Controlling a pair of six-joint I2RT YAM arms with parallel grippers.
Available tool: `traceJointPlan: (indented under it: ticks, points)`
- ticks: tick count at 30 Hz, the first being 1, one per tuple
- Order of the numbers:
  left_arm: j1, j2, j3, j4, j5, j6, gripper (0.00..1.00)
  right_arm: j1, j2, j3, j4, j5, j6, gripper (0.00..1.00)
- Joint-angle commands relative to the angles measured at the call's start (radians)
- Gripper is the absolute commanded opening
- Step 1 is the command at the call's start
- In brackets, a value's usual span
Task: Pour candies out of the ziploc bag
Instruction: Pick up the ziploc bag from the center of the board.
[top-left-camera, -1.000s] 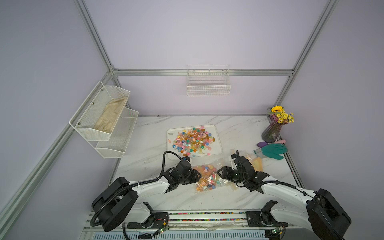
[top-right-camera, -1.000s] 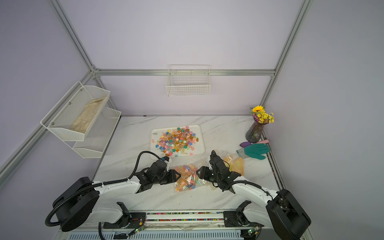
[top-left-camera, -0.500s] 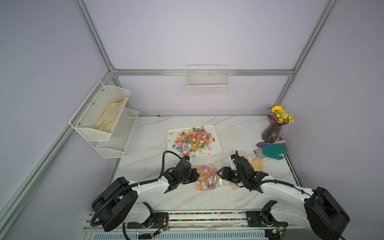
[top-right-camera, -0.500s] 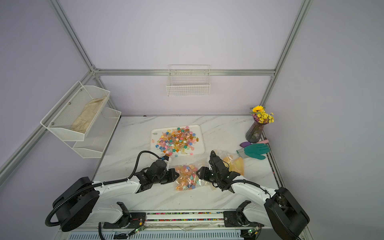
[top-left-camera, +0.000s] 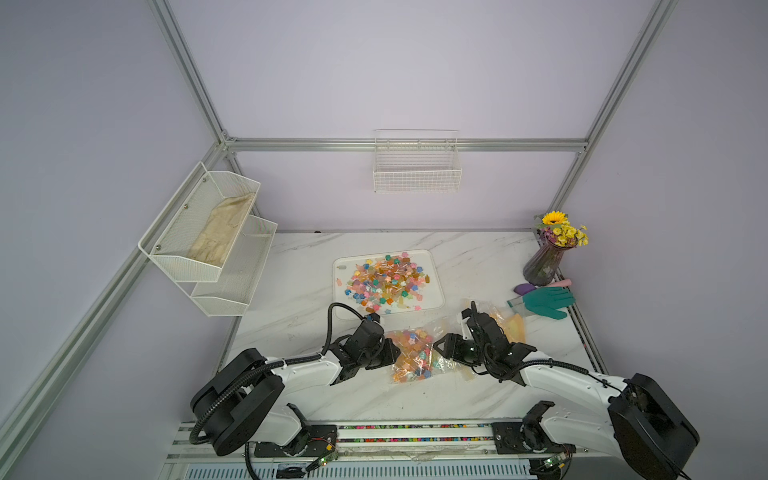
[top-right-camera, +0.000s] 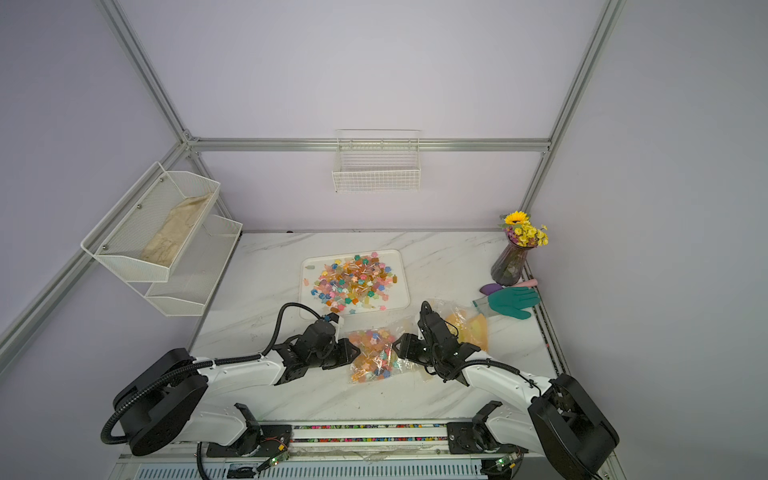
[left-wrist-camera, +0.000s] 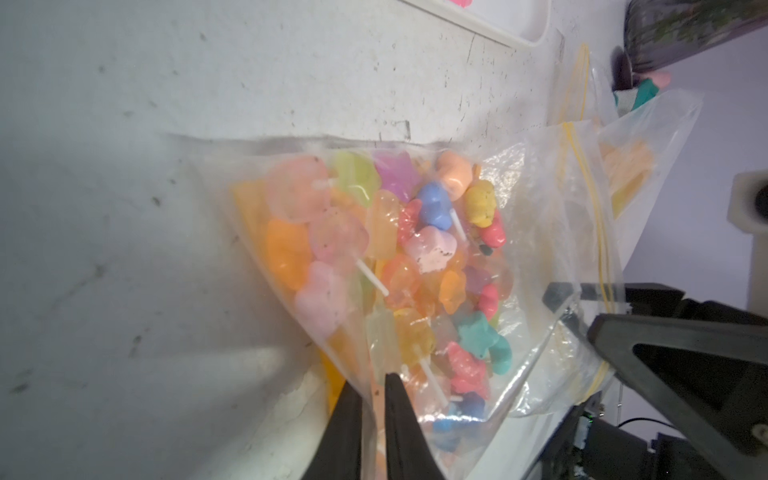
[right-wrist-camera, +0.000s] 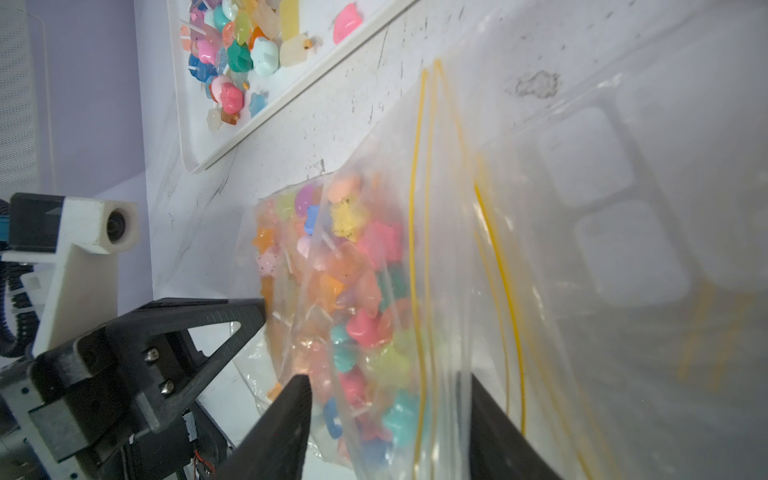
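Observation:
The clear ziploc bag (top-left-camera: 415, 359) (top-right-camera: 374, 353) lies on the marble table between my two arms. It is packed with the candies (left-wrist-camera: 415, 257) (right-wrist-camera: 357, 282), small multicoloured sweets on white sticks. My left gripper (left-wrist-camera: 372, 380) (top-left-camera: 392, 353) is shut on the thin film at the bag's left edge. My right gripper (right-wrist-camera: 384, 378) (top-left-camera: 436, 345) is open. Its fingers stand apart on either side of the bag's end with the yellow zip lines (right-wrist-camera: 417, 208), and the film lies loose between them.
A white tray (top-left-camera: 341, 266) heaped with loose candies lies just behind the bag. A second clear bag (top-left-camera: 509, 326) with yellow contents sits behind my right arm. A teal glove (top-left-camera: 546, 302) and a flower vase (top-left-camera: 542, 266) stand at the right edge. White racks hang on the left and back walls.
My left gripper has closed onto the bag's left edge. Both arms and the bag have stayed almost where they were.

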Motion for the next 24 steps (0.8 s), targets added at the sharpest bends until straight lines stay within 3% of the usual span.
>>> traceJointPlan:
  ticks: [1,7,15,17,21,24]
  points:
    - [-0.003,0.003,0.003,0.049,0.005,0.006,0.00,-0.002,-0.009,-0.007,0.025,0.004,-0.004,0.58]
    - [-0.004,-0.023,0.000,0.039,-0.003,0.006,0.00,-0.002,-0.015,-0.012,0.057,-0.021,-0.020,0.55]
    - [-0.004,-0.099,0.027,-0.025,-0.027,0.030,0.00,0.000,-0.002,0.000,0.105,-0.077,-0.049,0.36]
    - [-0.003,-0.104,0.031,-0.030,-0.028,0.030,0.00,0.001,-0.005,0.007,0.089,-0.069,-0.054,0.36]
    - [-0.003,-0.108,0.035,-0.033,-0.028,0.030,0.00,0.001,-0.039,0.025,0.005,0.010,-0.056,0.48]
    - [-0.003,-0.109,0.036,-0.033,-0.028,0.030,0.00,0.001,-0.070,0.023,-0.002,0.021,-0.054,0.48]
